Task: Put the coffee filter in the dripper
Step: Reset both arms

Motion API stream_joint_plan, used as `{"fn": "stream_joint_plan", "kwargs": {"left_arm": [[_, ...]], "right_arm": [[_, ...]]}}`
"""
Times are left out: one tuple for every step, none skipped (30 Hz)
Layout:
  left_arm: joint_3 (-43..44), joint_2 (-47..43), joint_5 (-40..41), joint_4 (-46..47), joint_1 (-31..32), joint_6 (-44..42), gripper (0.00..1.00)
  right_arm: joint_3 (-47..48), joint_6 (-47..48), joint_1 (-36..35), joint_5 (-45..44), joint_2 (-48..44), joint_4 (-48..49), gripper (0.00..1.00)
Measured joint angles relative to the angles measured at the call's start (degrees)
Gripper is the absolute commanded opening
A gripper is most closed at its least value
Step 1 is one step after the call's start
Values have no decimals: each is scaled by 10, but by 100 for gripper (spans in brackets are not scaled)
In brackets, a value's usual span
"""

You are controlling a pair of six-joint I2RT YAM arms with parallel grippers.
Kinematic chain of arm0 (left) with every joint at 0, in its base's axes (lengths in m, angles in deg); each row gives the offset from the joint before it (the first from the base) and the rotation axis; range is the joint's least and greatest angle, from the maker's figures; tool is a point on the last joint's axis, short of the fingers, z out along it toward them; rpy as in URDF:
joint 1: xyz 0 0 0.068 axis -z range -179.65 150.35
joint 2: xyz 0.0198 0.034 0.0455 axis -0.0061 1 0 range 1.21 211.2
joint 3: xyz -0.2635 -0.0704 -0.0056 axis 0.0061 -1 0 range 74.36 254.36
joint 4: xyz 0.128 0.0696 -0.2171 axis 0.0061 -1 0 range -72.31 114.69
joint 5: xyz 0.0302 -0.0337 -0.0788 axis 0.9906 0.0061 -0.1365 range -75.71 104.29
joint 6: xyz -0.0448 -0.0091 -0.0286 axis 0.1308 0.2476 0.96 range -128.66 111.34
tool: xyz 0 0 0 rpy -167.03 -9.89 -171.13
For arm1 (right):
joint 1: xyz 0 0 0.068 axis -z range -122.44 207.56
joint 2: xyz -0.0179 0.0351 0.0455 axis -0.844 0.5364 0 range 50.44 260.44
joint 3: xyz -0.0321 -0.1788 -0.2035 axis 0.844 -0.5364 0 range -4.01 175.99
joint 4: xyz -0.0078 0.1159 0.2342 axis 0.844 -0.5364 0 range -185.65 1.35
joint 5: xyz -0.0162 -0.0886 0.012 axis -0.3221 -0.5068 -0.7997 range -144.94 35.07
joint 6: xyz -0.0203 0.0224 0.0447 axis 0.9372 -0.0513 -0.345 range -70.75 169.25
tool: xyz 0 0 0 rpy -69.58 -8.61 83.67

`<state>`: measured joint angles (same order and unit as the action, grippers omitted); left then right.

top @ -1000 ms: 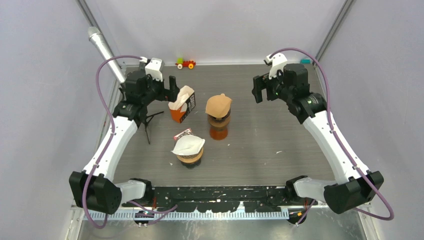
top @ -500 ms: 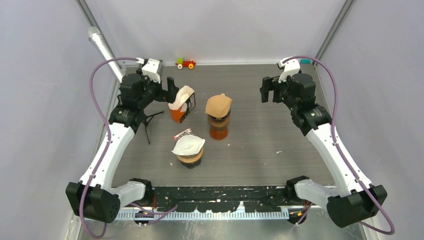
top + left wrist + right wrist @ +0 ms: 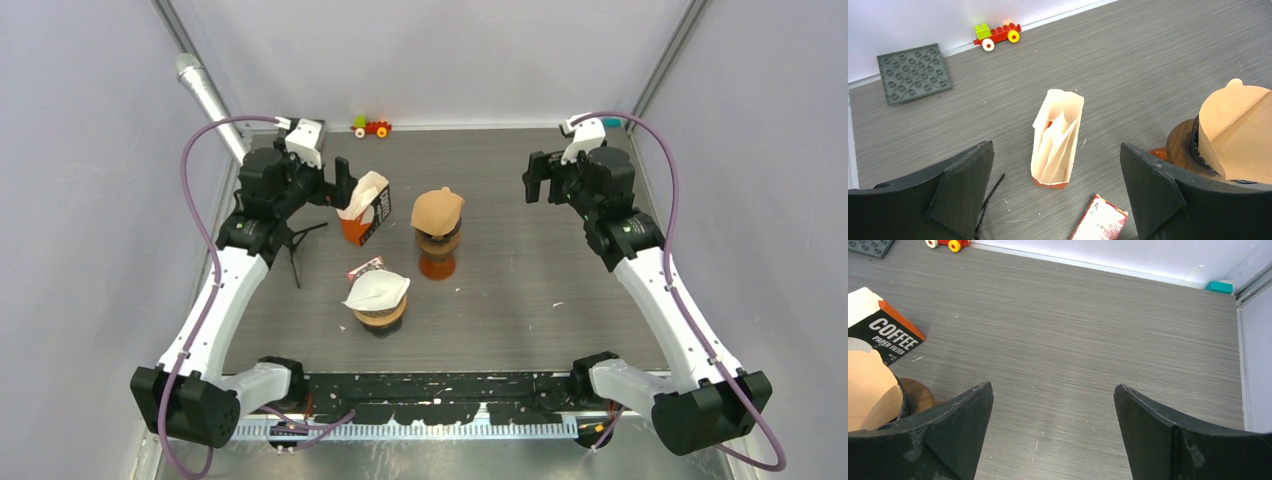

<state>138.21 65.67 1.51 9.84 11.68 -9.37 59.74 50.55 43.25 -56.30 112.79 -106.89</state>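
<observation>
Found the left gripper (image 3: 341, 181) raised over the far left of the bench (image 3: 520, 300), jaws spread wide apart with nothing between them. Saw it hanging just beside and above an open orange filter box (image 3: 364, 210), not touching it. Looked down through the left wrist view into that box and made out pale folded paper filters (image 3: 1055, 142) standing upright inside.

Found the right gripper (image 3: 533, 178) raised over the far right of the bench, jaws likewise apart and holding nothing, with only bare bench under them and well apart from everything else.

Noted a brown coffee filter (image 3: 437, 209) sitting in the top of the centre dripper (image 3: 438, 243), cocked a little to one side, its rim standing clear above the dripper. Noted that dripper stacked on an orange-brown base (image 3: 437, 266).

Noted a white coffee filter (image 3: 377, 289) resting open in a second dripper (image 3: 381, 318) nearer the arm bases. Spotted a small red-and-white packet (image 3: 364, 268) lying flat just behind it.

Also picked out a toy brick car (image 3: 371, 126) at the back wall, a grey brick baseplate (image 3: 914, 73) near it, and a small black tripod (image 3: 296, 244) under the left arm.
</observation>
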Motion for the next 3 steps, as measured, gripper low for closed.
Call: {"fn": "stream_joint_plan", "kwargs": {"left_arm": [[0,0,0,0,0,0,100],[0,0,0,0,0,0,100],[0,0,0,0,0,0,100]], "right_arm": [[0,0,1,0,0,0,95],[0,0,2,0,0,0,95],[0,0,2,0,0,0,95]]}}
